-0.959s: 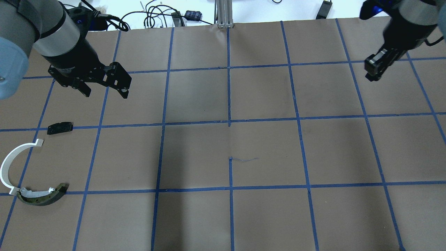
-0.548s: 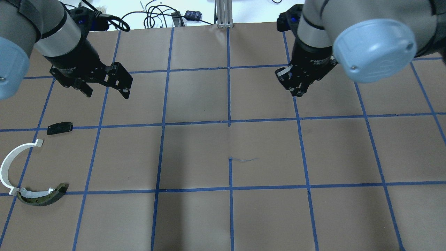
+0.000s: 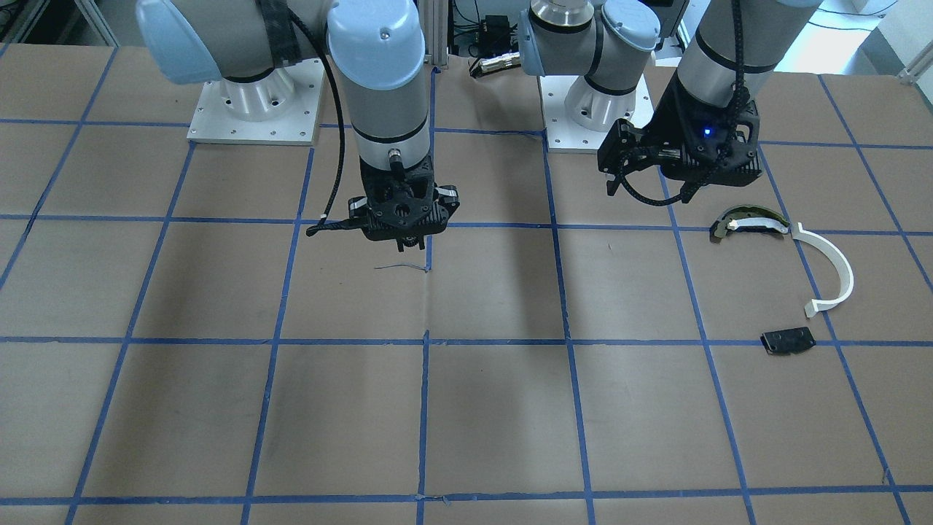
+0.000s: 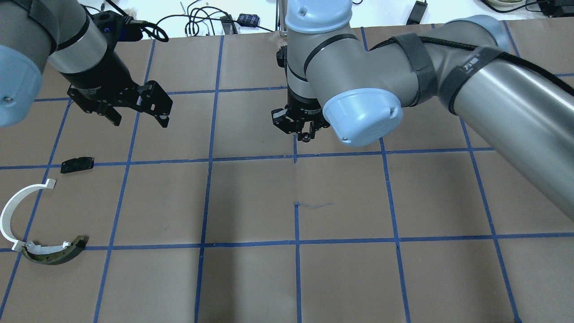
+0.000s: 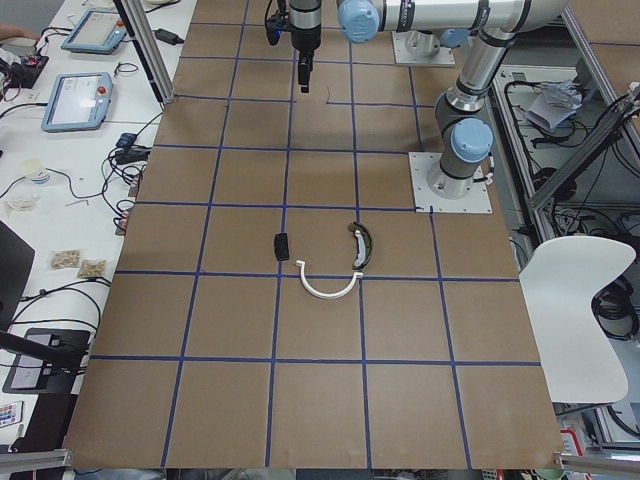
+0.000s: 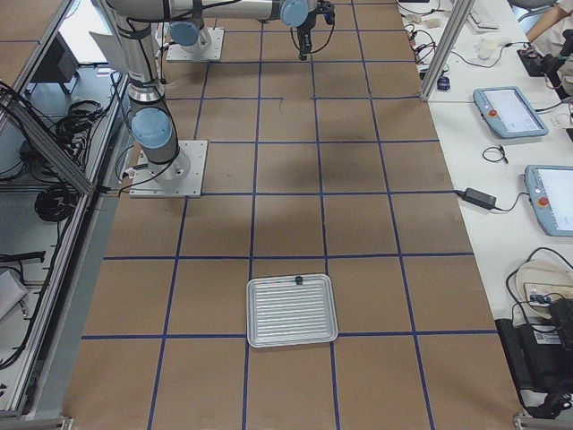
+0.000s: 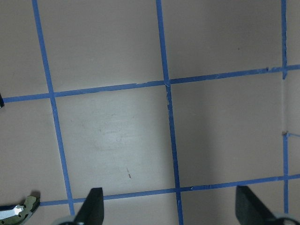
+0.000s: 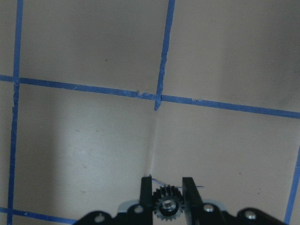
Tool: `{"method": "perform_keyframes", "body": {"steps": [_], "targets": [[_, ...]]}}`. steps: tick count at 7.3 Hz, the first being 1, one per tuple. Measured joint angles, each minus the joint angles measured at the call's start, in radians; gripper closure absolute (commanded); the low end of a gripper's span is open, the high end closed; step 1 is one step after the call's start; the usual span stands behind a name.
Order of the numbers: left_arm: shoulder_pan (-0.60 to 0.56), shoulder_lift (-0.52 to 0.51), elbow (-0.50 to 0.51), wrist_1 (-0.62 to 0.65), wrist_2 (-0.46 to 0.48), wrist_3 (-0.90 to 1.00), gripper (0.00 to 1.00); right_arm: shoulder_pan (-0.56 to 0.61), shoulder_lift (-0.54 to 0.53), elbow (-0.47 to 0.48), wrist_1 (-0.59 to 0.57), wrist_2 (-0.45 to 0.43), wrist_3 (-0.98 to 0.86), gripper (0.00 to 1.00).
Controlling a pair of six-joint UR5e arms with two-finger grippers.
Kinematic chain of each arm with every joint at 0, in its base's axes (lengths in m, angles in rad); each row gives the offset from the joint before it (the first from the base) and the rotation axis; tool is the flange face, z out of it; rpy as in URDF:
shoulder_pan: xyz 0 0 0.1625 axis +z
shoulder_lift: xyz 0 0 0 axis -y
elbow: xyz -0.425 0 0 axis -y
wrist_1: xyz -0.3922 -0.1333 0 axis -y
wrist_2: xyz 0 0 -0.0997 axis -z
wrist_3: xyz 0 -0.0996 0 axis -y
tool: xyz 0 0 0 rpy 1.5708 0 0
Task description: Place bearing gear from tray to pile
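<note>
gear held over mid-counter, mostly hidden from above

the bearing gear (image 8: 165,205) shows clearly only in the right wrist view: a small black toothed wheel pinched between the closed jaws of the right gripper (image 8: 166,197), above the brown counter (image 4: 251,202) near a crossing of blue tape lines (image 8: 158,97). from overhead the arm's blue elbow cap (image 4: 361,116) covers part of that gripper, and the gear is too small to make out there. from the front its jaw tips show below the wrist body.

the left gripper (image 4: 137,120) hangs above the counter with its jaws wide apart and nothing between them. its wrist view cuts off the dark curved piece (image 7: 18,210) at the lower left corner.

the pile lies well apart from the gear, on the robot's left: a white half-ring (image 4: 9,211) with one end touching the dark curved piece, and a black plate (image 4: 77,164) near its other end.

the tray (image 6: 292,311) shows only in the right side view, with a small dark speck (image 6: 298,280) at its far rim that cannot be identified.
</note>
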Motion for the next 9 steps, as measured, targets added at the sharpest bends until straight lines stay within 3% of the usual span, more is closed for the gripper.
{"method": "perform_keyframes", "body": {"steps": [1,2,5,7,9], "targets": [[0.002,-0.004,0.000,0.000,-0.012,-0.004,0.00,0.004,0.009,-0.002,-0.011,-0.004,0.010,0.04],[0.008,-0.005,0.000,0.000,-0.015,0.003,0.00,0.006,0.013,-0.004,-0.016,-0.007,0.016,0.00],[0.017,-0.018,0.000,0.000,-0.013,0.007,0.00,-0.069,-0.018,-0.035,0.046,-0.018,-0.058,0.00],[0.016,-0.044,-0.002,0.005,-0.013,-0.004,0.00,-0.266,-0.075,-0.108,0.226,-0.034,-0.361,0.00],[-0.014,-0.097,-0.009,0.070,-0.022,-0.072,0.00,-0.547,-0.101,-0.142,0.305,-0.097,-0.802,0.03]]}}
